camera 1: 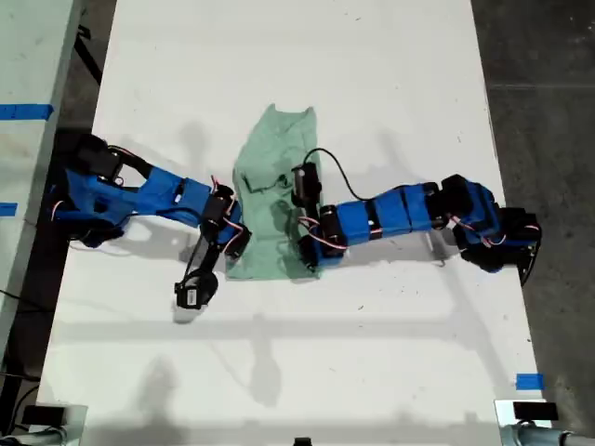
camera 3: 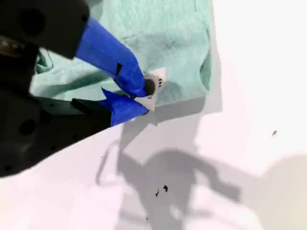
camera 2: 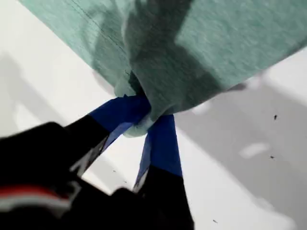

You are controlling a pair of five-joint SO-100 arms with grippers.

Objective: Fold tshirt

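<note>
The white table (camera 1: 279,56) fills most of the exterior view, and the tshirt (camera 1: 274,200) lies at its middle, folded into a narrow strip between two blue arms. My first gripper (camera 2: 144,117) is clamped on a bunched edge of the cloth. My second gripper (camera 3: 139,96) has its jaws together on a small white tag (camera 3: 154,86) at the shirt's edge, seemingly pinching it.

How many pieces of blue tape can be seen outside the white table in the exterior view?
2. Two lie on the pale surface at the exterior view's left edge: one upper, one lower. A third is on the white table, near the exterior view's lower right corner. Others may be hidden.
</note>
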